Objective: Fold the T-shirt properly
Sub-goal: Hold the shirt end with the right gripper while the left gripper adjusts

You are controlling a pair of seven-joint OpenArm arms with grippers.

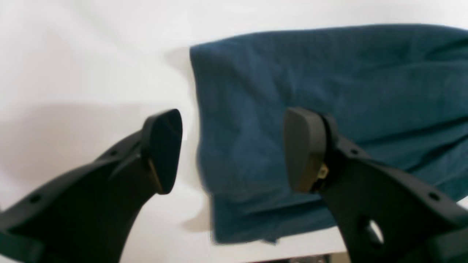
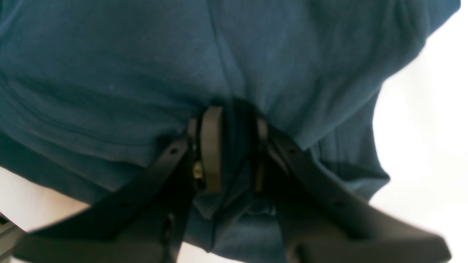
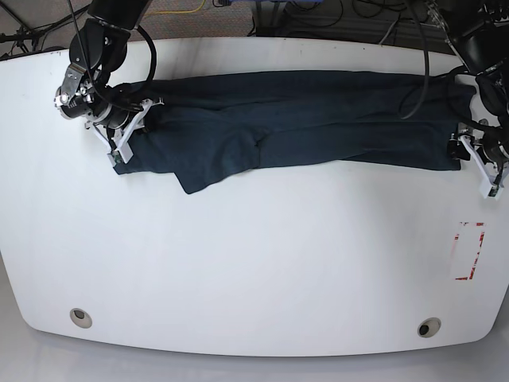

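I'm looking at a lab bench here: a bare white table (image 3: 254,263) with rounded corners, black cables (image 3: 334,16) trailing behind its far edge, a red-marked sticker (image 3: 468,251) near one side.

The T-shirt (image 3: 302,131) is soft matt cloth; the table (image 3: 254,263) smooth, white, faintly glossy.

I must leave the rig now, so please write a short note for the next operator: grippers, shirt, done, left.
Right gripper: shut on a bunch of the T-shirt at its end.
Left gripper: open, over the other end, holding nothing.
The shirt lies as a long band across the far side of the table, a flap hanging out toward the near side.
Done: lengthwise fold, roughly.
Left: tuck the flap, fold the band shorter.
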